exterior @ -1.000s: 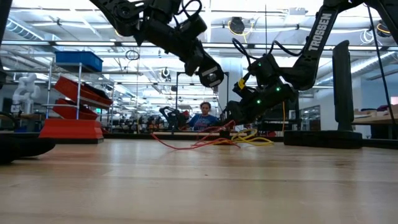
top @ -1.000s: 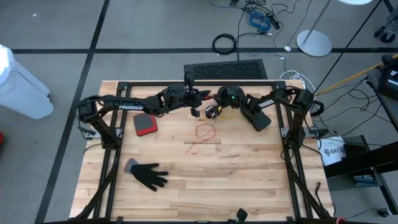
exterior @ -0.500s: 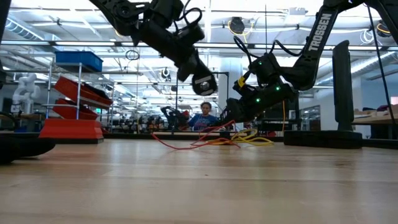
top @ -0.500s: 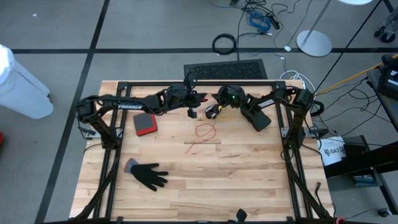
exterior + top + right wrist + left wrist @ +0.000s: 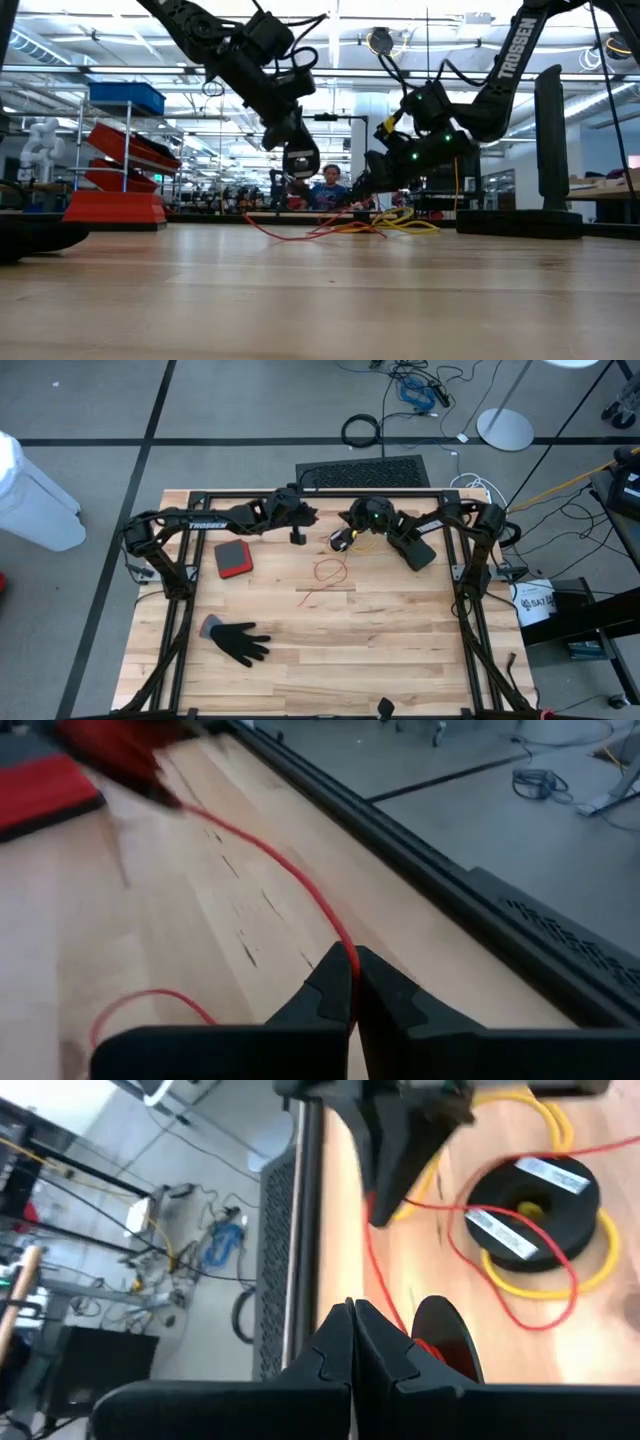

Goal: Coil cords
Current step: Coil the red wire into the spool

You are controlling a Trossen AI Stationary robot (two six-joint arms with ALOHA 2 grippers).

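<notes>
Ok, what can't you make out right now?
- Right wrist view: the red cord runs from the shut right gripper into blur, so its far end is lost.
- Left wrist view: a black spool covers part of the yellow cord.
- Left wrist view: the shut left gripper hides whether it touches the red cord.

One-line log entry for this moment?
left pincer: shut on spool of red cord | right pincer: shut on red cord | yellow cord: coiled around black spool
</notes>
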